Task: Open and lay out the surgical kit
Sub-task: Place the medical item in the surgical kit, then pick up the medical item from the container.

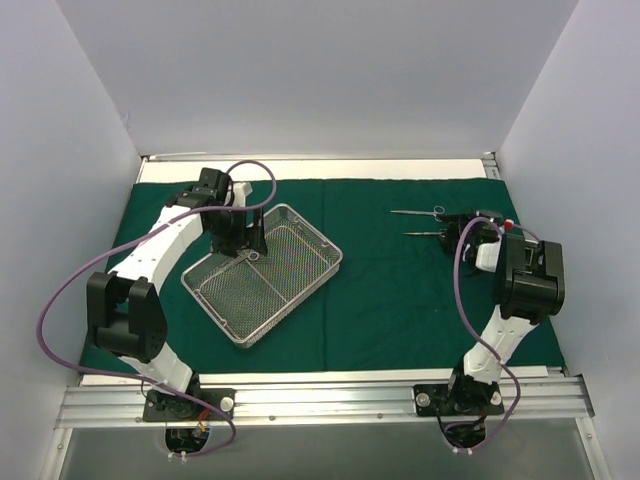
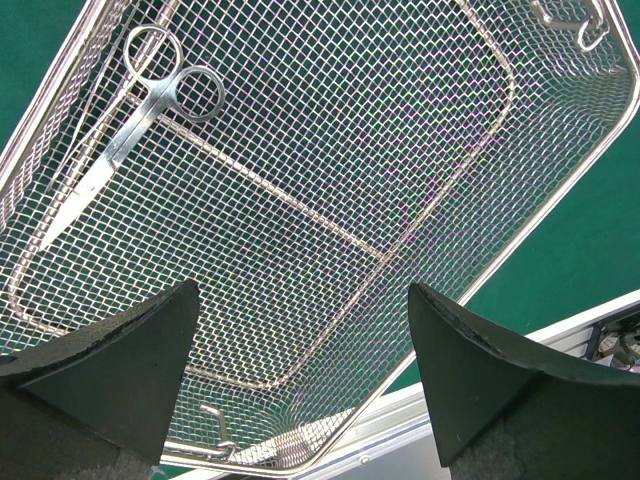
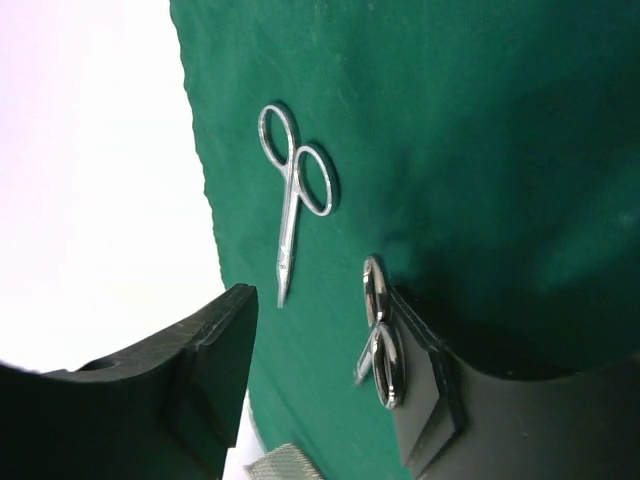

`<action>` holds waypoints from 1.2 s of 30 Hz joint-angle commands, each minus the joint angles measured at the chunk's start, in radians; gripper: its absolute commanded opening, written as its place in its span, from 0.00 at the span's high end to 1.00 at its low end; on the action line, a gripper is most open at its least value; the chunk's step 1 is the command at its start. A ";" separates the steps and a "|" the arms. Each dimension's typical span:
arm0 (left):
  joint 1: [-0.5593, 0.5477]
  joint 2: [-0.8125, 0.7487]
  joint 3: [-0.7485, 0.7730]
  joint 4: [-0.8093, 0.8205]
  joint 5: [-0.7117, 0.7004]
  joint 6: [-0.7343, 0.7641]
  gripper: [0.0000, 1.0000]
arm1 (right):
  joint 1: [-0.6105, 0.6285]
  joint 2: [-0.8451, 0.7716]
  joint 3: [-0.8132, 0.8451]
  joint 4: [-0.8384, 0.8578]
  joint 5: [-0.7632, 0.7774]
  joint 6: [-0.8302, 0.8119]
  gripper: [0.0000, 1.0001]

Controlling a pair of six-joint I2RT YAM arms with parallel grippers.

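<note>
Left gripper [image 2: 300, 310] hangs wide open, empty, over the tray [image 2: 618, 112] at the cloth's [image 1: 400, 290] nine o'clock. Right gripper [image 3: 322, 318], at two o'clock, stands parted, scissors [image 3: 381, 352] touching one finger.

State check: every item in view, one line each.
drape, spread flat
mesh tray, on drape, one pair of scissors inside
tray scissors, lying flat, blades closed
far scissors, on drape, blades closed
near instrument, on drape, rings beside right gripper's finger
left gripper, open, over tray
right gripper, open, holding nothing
</note>
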 commanded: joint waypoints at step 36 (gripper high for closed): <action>0.033 0.015 0.015 0.028 0.068 0.000 0.06 | -0.026 -0.065 0.275 -0.834 0.037 -0.395 0.36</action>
